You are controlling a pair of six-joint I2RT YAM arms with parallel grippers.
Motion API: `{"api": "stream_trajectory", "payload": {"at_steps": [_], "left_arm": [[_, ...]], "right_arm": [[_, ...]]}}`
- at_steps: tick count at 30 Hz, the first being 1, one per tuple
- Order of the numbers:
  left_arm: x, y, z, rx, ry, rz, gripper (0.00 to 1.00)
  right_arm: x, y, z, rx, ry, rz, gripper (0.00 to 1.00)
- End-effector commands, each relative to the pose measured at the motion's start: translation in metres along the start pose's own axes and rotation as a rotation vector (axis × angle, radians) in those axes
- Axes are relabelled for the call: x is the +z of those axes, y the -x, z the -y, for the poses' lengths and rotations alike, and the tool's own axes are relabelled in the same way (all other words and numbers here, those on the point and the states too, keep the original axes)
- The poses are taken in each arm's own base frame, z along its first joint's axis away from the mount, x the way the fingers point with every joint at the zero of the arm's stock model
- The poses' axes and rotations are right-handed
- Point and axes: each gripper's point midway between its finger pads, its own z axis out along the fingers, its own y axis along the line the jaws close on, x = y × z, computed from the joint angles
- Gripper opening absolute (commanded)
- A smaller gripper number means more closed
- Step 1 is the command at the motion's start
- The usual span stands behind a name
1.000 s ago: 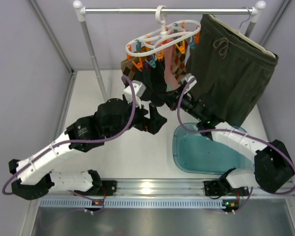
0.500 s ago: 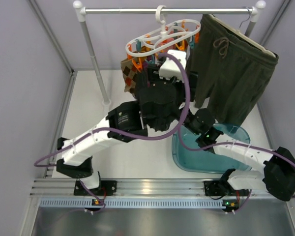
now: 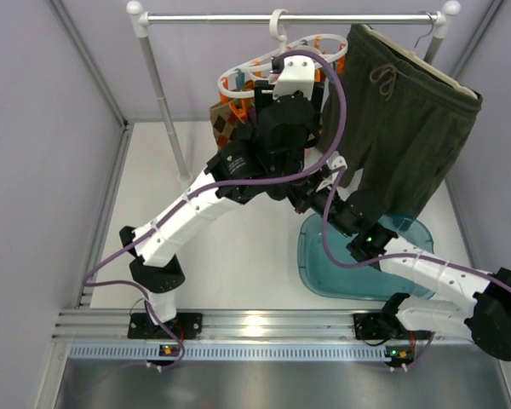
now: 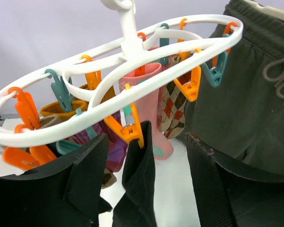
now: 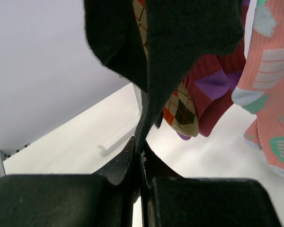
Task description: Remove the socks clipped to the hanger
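Up high, the left gripper (image 4: 149, 189) stands open, fingers either side of a black sock (image 4: 138, 165) clipped to the hanger (image 4: 132, 49) on the rail (image 3: 204, 17). Other socks (image 4: 149, 94) hang behind. Below, the right gripper (image 5: 141, 161) is clamped on the black sock's hem.

Shorts (image 3: 400, 111) crowd hanger (image 4: 132, 49) right end, socks (image 4: 149, 99) packed beneath, open table (image 3: 153, 196) left

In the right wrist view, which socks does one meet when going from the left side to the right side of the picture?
black sock → argyle sock → magenta sock → pink sock with teal marks
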Motion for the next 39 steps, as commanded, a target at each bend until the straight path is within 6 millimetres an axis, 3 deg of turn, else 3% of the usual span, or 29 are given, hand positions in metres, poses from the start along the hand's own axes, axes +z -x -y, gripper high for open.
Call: {"api": "stream_trajectory", "payload": {"at_steps": [1,14,17,23,26,30,31,32,34,35,37,38,39], "left_arm": [[0.013,0.002,0.0,-0.022,0.006,0.011,0.69],[0.053,-0.021,-0.014,-0.032,0.049,-0.023,0.67],[0.055,-0.022,-0.016,-0.038,0.058,-0.025,0.73],[0.063,-0.023,-0.014,-0.062,0.027,-0.028,0.72],[0.065,-0.022,-0.011,-0.066,0.007,-0.028,0.58],[0.067,-0.018,-0.01,-0.073,-0.005,-0.021,0.23],[0.067,-0.016,-0.01,-0.075,-0.009,-0.016,0.1],[0.067,-0.014,-0.01,-0.076,-0.009,-0.014,0.04],[0.067,-0.013,-0.011,-0.077,-0.009,-0.012,0.0],[0.068,-0.014,-0.011,-0.077,-0.009,-0.012,0.0],[0.067,-0.013,-0.01,-0.079,-0.017,-0.013,0.0],[0.067,-0.012,-0.01,-0.082,-0.022,-0.012,0.0],[0.066,-0.013,-0.009,-0.081,-0.029,-0.016,0.0]], "right_arm": [[0.0,0.016,-0.014,-0.011,0.045,0.017,0.0],[-0.009,0.017,-0.023,-0.031,0.097,0.0,0.0],[-0.01,0.017,-0.023,-0.04,0.097,-0.002,0.0],[-0.013,0.018,-0.025,-0.042,0.109,-0.004,0.0],[-0.014,0.015,-0.025,-0.05,0.111,-0.017,0.0],[-0.018,0.012,-0.023,-0.052,0.099,-0.025,0.0],[-0.02,0.009,-0.021,-0.05,0.09,-0.033,0.0],[-0.024,0.01,-0.02,-0.048,0.085,-0.032,0.0],[-0.031,0.003,-0.015,-0.042,0.057,-0.051,0.0],[-0.038,0.01,-0.016,-0.038,0.052,-0.033,0.0],[-0.052,-0.004,-0.008,-0.027,0.011,-0.08,0.0],[-0.063,0.007,-0.008,-0.016,0.001,-0.049,0.0],[-0.072,-0.003,-0.001,-0.006,-0.035,-0.089,0.0]]}}
